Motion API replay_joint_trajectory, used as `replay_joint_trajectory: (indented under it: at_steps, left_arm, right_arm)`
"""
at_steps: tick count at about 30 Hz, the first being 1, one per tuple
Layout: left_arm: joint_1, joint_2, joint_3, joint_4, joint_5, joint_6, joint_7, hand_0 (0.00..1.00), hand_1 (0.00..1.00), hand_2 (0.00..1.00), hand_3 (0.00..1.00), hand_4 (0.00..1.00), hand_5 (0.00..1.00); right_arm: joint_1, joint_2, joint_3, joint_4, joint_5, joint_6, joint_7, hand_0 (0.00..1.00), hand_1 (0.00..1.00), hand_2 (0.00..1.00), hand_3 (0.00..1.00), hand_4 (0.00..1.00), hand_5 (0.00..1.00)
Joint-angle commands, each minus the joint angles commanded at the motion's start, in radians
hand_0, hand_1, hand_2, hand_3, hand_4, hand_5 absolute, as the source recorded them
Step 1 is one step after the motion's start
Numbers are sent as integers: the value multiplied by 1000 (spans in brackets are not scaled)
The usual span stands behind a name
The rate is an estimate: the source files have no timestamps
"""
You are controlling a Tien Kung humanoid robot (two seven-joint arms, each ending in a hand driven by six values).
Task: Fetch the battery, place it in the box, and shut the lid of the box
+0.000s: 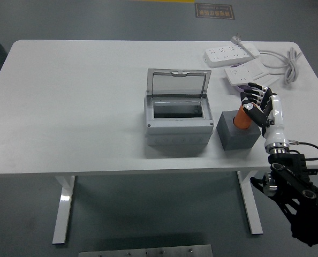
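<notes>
Right hand (255,104), reaching in from the lower right, fingers curled around the orange battery (243,116). Battery upright, long axis vertical, seated in a grey holder block (236,136) on the counter (73,107). Open grey box (177,121) just left of the block, lid (178,83) raised at the back. Left hand unseen.

You see the table (68,107) filling most of the frame. The box (178,120) sits at centre, its lid (178,84) raised at its upper edge. Just right of the box stands the holder block (237,135), with the battery (241,116) upright in its top. The right hand (260,104) enters from lower right and sits at the battery's right. Two power strips (231,54) (250,73) lie at upper right, their cable (290,64) beside them.
</notes>
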Motion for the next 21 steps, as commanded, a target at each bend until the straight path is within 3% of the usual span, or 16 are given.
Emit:
replay_joint_trajectory:
  at_steps: [21]
  left_arm:
    - [0,-5,-1,2,6,-2,-3,606,700,589,557,588,32]
  right_arm:
    - [-22,12,-48,8,21,0,6,656,592,589,653,705,179]
